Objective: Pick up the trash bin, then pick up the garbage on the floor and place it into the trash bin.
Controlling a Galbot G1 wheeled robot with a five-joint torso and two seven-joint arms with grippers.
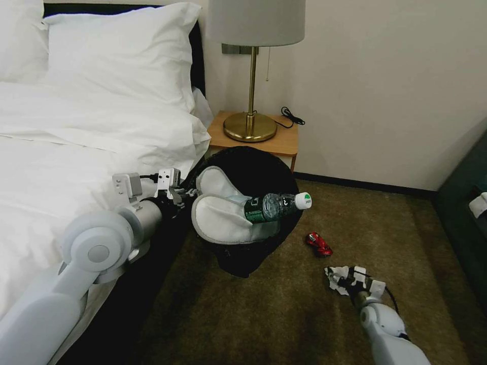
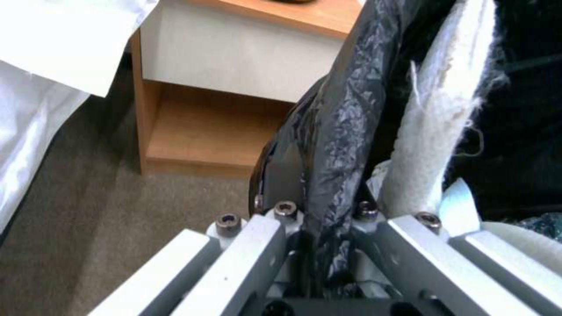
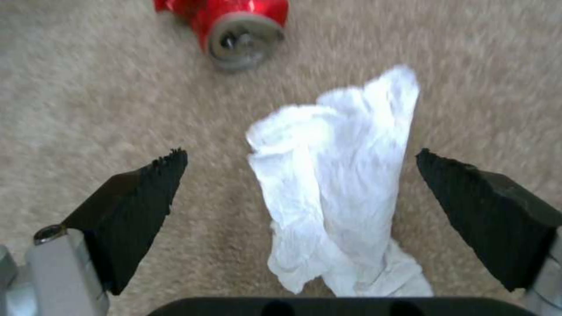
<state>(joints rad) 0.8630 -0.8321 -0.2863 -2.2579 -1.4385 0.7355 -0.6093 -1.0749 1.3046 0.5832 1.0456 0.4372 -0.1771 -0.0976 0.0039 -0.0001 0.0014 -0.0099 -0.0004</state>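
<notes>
From the head view we see the left end effector (image 1: 188,195) clenched on the rim of the trash bin (image 1: 253,167), a round black wastebasket held tilted beside the bed (image 1: 76,152). Two flat white slippers (image 1: 223,215) and a clear bottle (image 1: 276,205) with a white-and-green cap jut from its mouth. A crushed red can (image 1: 318,244) lies on the tan carpet floor (image 1: 253,314), near the right end effector (image 1: 339,278).

In the left wrist view we see crinkled black liner (image 2: 336,131) pinched between the jaws, with a wooden nightstand (image 2: 234,87) behind.

In the right wrist view our released black pads (image 3: 140,206) straddle a crumpled white tissue (image 3: 333,184), without touching it.
</notes>
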